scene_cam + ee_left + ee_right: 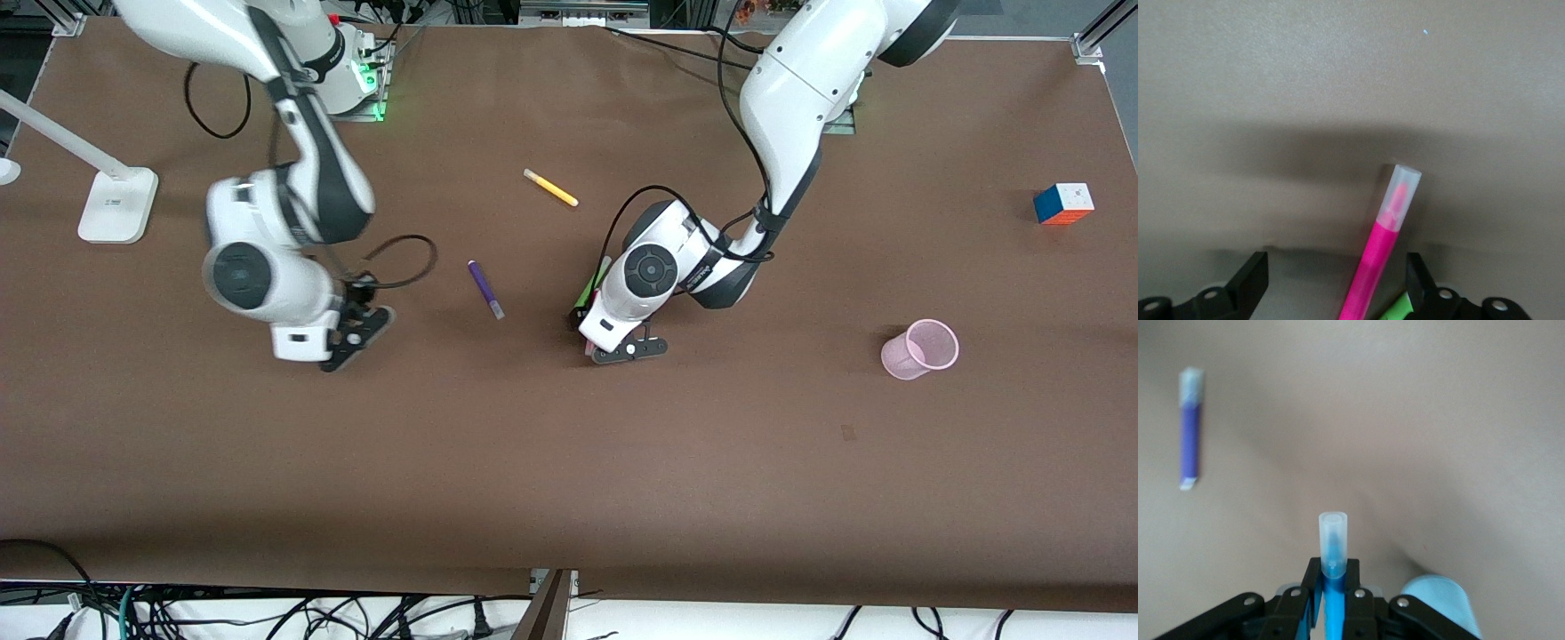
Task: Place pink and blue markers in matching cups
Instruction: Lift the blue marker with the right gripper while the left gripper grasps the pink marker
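Note:
My left gripper is low over the middle of the table and open. Its fingers stand on either side of the pink marker, which lies on the brown cloth. My right gripper is shut on the blue marker, whose pale cap sticks out past the fingertips. The pale blue cup shows just beside the right gripper in the right wrist view and is hidden in the front view. The pale pink cup stands toward the left arm's end of the table.
A light-green pen lies partly under the left hand and beside the pink marker. A purple pen lies between the two grippers. A yellow pen lies farther from the front camera. A colour cube and a white lamp base sit near the table's ends.

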Available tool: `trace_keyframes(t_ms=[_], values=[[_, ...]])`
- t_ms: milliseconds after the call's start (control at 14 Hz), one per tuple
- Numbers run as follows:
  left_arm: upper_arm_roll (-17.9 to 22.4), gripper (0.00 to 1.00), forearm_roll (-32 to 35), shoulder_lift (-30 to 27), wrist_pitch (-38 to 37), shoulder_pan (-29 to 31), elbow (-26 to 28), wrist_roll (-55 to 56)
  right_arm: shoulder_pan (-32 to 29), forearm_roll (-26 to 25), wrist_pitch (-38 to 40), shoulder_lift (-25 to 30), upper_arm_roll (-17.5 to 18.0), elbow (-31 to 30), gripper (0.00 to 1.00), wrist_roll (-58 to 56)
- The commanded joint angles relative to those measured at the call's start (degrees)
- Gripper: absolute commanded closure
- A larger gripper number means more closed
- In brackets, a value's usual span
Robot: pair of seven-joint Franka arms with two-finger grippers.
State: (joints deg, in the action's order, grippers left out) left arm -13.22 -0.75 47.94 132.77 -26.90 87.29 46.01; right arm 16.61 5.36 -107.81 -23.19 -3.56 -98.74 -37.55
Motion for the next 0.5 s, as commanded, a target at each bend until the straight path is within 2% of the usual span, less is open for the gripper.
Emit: trace_keyframes(t_ms=[0,143,286,429], values=[[3.0,0.12,1.3,1.5,-0.2,-3.4,-2.8,0.9,-4.6,5.8,5.8,1.0,-1.0,1.3,1.0,-16.6],[3.0,0.13,3.5,1.5,-0.2,-3.5,-2.8,0.6,-6.6,10.9,8.7,1.1,-3.5,1.1,1.0,-27.7],[2.9,0.17,6.2,1.5,-0.2,-3.5,-2.8,0.6,-9.3,16.1,10.5,0.7,-4.5,0.8,1.0,-39.6],[2.8,0.53,5.8,1.5,-0.2,-3.5,-2.8,1.0,-10.7,16.7,10.6,0.5,-4.5,-0.1,1.0,-47.1]])
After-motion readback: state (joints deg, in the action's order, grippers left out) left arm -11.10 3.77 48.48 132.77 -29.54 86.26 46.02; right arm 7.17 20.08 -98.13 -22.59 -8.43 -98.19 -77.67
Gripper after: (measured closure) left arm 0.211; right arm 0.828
